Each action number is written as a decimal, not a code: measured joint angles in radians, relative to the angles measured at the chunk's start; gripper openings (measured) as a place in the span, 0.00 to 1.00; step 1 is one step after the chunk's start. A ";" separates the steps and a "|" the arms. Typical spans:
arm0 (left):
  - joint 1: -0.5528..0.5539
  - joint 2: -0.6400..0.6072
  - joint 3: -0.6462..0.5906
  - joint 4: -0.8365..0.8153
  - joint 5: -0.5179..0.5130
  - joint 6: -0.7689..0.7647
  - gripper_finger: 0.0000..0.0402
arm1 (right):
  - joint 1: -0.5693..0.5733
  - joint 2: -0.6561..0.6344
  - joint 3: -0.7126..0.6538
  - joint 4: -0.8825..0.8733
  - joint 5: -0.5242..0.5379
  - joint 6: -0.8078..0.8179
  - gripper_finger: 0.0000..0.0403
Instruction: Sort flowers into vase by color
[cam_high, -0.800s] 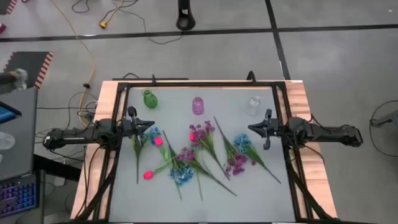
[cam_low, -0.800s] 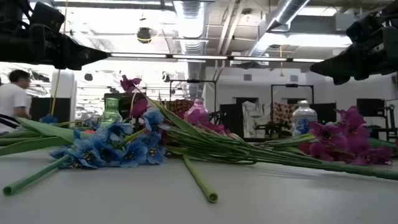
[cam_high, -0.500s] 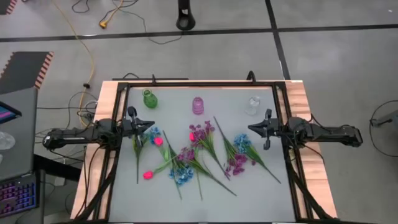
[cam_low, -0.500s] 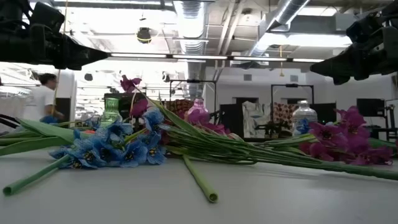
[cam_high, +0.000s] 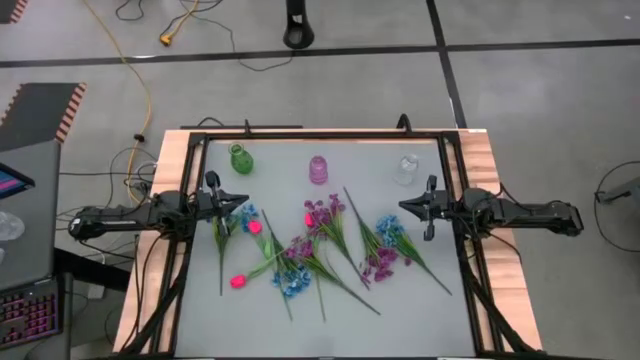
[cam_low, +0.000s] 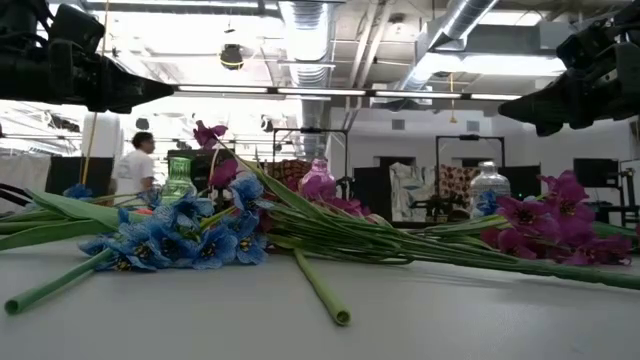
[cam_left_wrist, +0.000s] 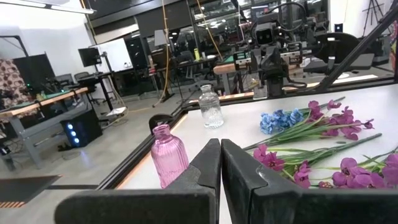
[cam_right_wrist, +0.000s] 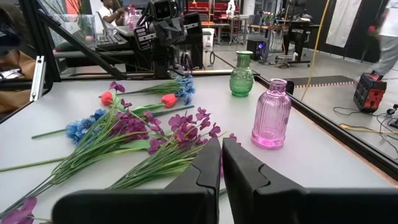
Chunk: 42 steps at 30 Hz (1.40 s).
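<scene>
1. High view: flowers (cam_high: 320, 248) are lying scattered mid-tabletop (cam_high: 420, 310), below three vases: green (cam_high: 240, 158), pink (cam_high: 318, 169), clear (cam_high: 407, 168).
2. Left claw (cam_high: 236, 199) is hovering at left edge, clenched, empty; right claw (cam_high: 408, 207) is hovering opposite, likewise clenched.

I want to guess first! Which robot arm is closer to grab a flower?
Probably the left. The left gripper hovers right beside a blue and pink sprig, while the right gripper sits a little farther from its nearest blue sprig. Both jaws look shut.
</scene>
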<state>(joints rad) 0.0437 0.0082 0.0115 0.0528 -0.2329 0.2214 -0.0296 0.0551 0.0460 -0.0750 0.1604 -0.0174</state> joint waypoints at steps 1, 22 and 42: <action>0.000 0.000 0.000 0.000 0.000 0.000 0.00 | 0.000 0.000 0.000 0.000 0.000 0.000 0.12; 0.000 0.000 0.000 0.000 -0.003 0.002 0.00 | 0.003 0.000 -0.006 0.069 -0.001 0.009 0.12; 0.000 0.000 0.000 0.006 -0.002 -0.077 0.00 | 0.005 0.004 0.101 0.043 0.020 0.418 0.49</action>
<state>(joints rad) 0.0440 0.0082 0.0116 0.0589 -0.2352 0.1444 -0.0249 0.0592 0.1472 -0.0320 0.1802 0.4011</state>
